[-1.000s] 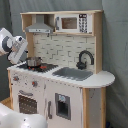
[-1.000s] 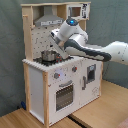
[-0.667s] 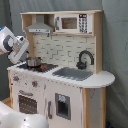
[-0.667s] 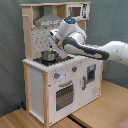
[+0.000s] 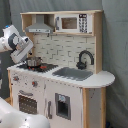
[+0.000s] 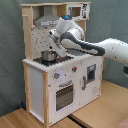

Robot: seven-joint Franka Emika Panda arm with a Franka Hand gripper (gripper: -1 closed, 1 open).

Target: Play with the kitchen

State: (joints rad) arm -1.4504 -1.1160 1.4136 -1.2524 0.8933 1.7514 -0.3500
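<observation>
While the white robot arm reaches over the stove, the scene reads as follows.

Kitchen: the tall white and light-wood toy play kitchen stands upright on light wooden tabletops against a grey curtain backdrop.

Stovetop: the black cooking surface fills the counter's end at the first exterior view's left, the end opposite the sink.

Pot: a small shiny metal pot sits upright on the stovetop.

Gripper: the arm's white and grey gripper hangs above the stovetop, near the pot and under the grey hood; I cannot tell whether its fingers are parted or closed.

Sink: the grey rectangular basin is set in the counter's other half, with the black curved faucet at its back edge.

Upper shelf: a white toy microwave stands on the top shelf, beside the hood.

Front: the oven door is closed, with round knobs above it.
</observation>
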